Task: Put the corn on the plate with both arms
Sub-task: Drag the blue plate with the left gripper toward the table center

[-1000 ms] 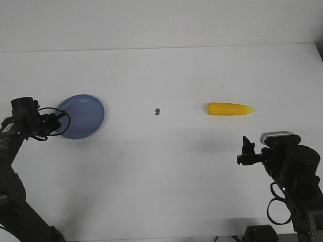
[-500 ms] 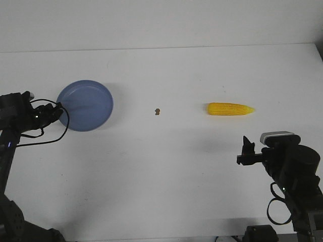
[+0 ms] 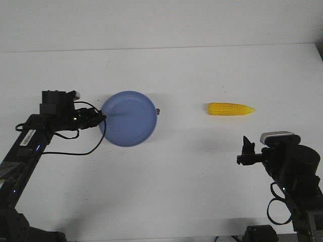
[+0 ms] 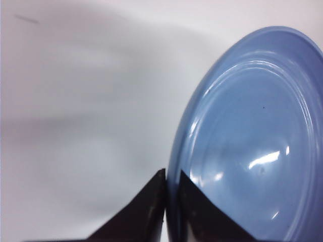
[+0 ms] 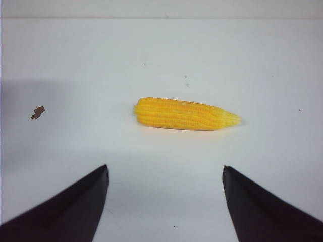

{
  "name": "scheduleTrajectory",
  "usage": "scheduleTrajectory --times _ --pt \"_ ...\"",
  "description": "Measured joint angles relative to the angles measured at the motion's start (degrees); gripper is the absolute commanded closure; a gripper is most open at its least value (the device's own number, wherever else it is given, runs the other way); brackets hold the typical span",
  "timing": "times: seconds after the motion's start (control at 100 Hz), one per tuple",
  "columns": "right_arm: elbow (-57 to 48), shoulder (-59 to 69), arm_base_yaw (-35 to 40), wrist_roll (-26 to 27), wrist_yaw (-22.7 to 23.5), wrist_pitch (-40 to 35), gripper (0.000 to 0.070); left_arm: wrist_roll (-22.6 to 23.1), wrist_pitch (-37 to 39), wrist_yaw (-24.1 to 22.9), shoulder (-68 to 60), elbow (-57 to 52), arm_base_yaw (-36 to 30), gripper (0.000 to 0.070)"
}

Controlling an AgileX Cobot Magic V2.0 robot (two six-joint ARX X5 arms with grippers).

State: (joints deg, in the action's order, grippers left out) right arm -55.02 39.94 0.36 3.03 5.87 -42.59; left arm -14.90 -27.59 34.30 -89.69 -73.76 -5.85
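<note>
Corn (image 3: 230,109) lying crosswise, tip pointing right, plate (image 3: 128,119) well left

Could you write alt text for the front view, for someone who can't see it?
A left gripper pinches the rim of a blue plate on a white table. A yellow corn lies apart, beyond the open right gripper.

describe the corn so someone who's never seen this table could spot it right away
On the white table, look to the right half, ahead of the right gripper, which is open and well short of it. The corn lies flat there, alone, its pointed tip toward the right edge. It is the only bright yellow thing; the plate nearby is blue and round.
</note>
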Motion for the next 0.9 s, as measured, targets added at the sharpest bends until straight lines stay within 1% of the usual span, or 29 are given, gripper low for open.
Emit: scheduleTrajectory --times 0.17,0.34,0.53,0.69,0.76,0.9 --pt "0.0 0.0 0.0 0.0 0.0 0.0 0.0221 1.2 -1.4 0.8 0.0 0.0 -7.2 0.0692" --pt "0.0 0.0 0.0 0.0 0.0 0.0 0.0221 1.9 -0.8 0.8 0.2 2.0 -11.0 0.0692" --pt "0.0 0.0 0.0 0.0 0.0 0.0 0.0221 1.9 0.5 0.8 0.1 7.3 -12.7 0.0691" --pt "0.0 0.0 0.0 0.0 0.0 0.0 0.0221 1.9 4.9 0.7 0.2 12.0 -13.0 0.0690" --pt "0.0 0.0 0.0 0.0 0.0 0.0 0.0221 1.9 5.7 -0.2 0.2 13.7 -13.0 0.0690" --pt "0.0 0.0 0.0 0.0 0.0 0.0 0.0221 1.9 6.7 -3.5 0.2 14.6 -13.0 0.0690"
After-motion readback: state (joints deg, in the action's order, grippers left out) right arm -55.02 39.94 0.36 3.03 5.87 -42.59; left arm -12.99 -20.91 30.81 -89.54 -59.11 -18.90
